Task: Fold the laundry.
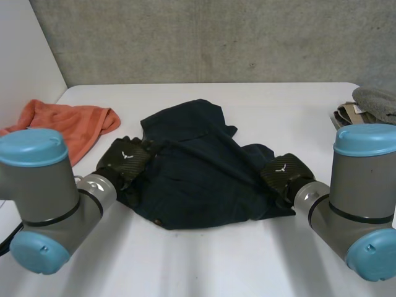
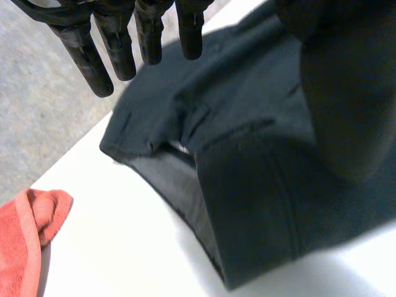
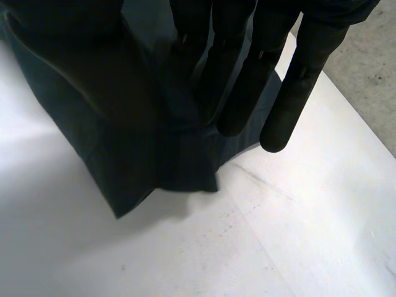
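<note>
So the dark navy garment (image 1: pixel 192 179) is sitting crumpled in the middle of the white counter (image 1: pixel 204 260), bunched up into a ridge that runs across it, definitely not folded. The left hand (image 1: pixel 124 159) is parked at the garment's left edge, and from the wrist cam its fingers (image 2: pixel 86 55) are straight and spread, hanging just over the cloth without curling round any of it. The right hand (image 1: pixel 283 173) is at the opposite edge near a corner, its fingers (image 3: pixel 297 93) stretched out straight over the fabric, not gripping as far as I can see. Both arms are low, elbows toward the near side. An orange towel (image 1: pixel 68 127) lies heaped off to the left, and a grey cloth (image 1: pixel 376 102) sits at the far right edge.
</note>
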Motion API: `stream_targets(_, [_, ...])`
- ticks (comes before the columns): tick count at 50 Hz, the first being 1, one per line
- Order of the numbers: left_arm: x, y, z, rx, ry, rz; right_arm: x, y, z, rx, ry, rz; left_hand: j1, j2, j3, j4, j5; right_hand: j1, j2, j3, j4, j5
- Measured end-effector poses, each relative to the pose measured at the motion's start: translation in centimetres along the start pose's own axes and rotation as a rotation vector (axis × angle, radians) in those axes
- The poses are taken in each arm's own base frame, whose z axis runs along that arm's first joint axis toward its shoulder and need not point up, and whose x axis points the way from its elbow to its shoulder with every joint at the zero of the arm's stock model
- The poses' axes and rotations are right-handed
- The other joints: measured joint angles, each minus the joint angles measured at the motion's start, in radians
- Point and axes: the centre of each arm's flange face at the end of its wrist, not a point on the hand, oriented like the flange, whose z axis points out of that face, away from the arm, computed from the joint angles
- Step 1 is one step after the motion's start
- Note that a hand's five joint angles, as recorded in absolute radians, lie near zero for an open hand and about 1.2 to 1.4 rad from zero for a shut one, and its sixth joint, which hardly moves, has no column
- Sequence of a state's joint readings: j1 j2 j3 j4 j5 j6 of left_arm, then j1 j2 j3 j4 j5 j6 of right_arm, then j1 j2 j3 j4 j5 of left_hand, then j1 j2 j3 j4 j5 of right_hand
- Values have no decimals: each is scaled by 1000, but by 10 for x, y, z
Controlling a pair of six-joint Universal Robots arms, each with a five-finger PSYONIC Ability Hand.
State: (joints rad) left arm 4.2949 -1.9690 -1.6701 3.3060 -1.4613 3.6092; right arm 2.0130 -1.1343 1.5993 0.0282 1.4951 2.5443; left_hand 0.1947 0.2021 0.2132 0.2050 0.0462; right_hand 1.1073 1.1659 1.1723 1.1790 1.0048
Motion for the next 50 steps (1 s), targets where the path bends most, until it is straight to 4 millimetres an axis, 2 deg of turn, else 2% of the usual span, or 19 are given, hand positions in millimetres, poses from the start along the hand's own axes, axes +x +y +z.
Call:
stream_targets(2, [0,10,10,-34,6,37,-4,-1,-2,-2,-4,-5,11,8,6,7,6,-265,-336,-334,-339,-344])
stream_targets(6, [-2,20,23,-65,5,61,-4,-2,-4,-2,14,1,500,432,418,430,408,-842,-909,-908,-912,-910])
stream_targets(10, [-9,21,34,-62,-19,61,3,-5,-6,9,52,12,937,936,912,927,879,-875,-953,-964,-964,-960])
stream_targets(14, [-26,13,49,-16,-90,64,14,-10,-8,26,97,23,958,989,973,994,922,-875,-953,-964,-964,-960])
stream_targets(18, [-71,-19,72,123,-289,88,29,-15,-12,50,147,33,958,989,974,994,922,-875,-953,-964,-964,-960])
stream_targets(21, [-115,-66,79,293,-479,92,42,-20,-15,70,186,40,958,992,974,994,922,-875,-953,-964,-964,-960])
stream_targets(23, [-133,-98,75,405,-556,78,49,-22,-16,82,207,43,958,992,974,994,922,-875,-953,-964,-964,-960])
stream_targets(26, [-141,-146,65,584,-583,27,57,-25,-18,96,233,48,958,992,974,994,922,-875,-953,-964,-964,-960])
stream_targets(30, [-115,-184,55,739,-461,-49,63,-26,-19,102,251,55,958,992,974,994,922,-875,-953,-964,-964,-960])
stream_targets(34, [-64,-188,56,778,-245,-107,65,-23,-19,97,257,67,958,992,974,994,922,-875,-953,-964,-964,-960])
stream_targets(35, [-42,-181,58,767,-156,-123,65,-21,-18,93,257,73,958,992,974,994,922,-875,-953,-964,-964,-960])
stream_targets(37, [-18,-171,61,746,-63,-136,65,-19,-18,87,257,79,958,992,974,994,922,-875,-953,-964,-964,-960])
stream_targets(39, [27,-146,63,691,110,-155,66,-14,-16,75,258,90,883,888,890,902,871,-875,-953,-964,-964,-960])
stream_targets(41, [57,-127,61,652,218,-162,66,-10,-15,68,258,96,559,606,599,604,590,-875,-953,-964,-964,-960])
stream_targets(42, [70,-118,60,636,265,-165,67,-7,-14,64,258,98,559,606,599,604,590,-875,-953,-964,-964,-960])
stream_targets(43, [81,-111,57,624,304,-166,67,-5,-13,60,257,100,293,336,346,347,333,-875,-953,-964,-964,-960])
stream_targets(44, [88,-107,56,618,327,-166,67,-4,-12,58,255,102,293,336,346,347,333,-875,-953,-964,-964,-960])
stream_targets(47, [106,-96,48,607,377,-166,66,2,-9,49,247,104,27,45,38,41,28,-875,-953,-964,-964,-960])
stream_targets(50, [100,-98,44,612,339,-171,65,4,-7,47,239,104,8,7,4,1,1,-875,-953,-964,-964,-960])
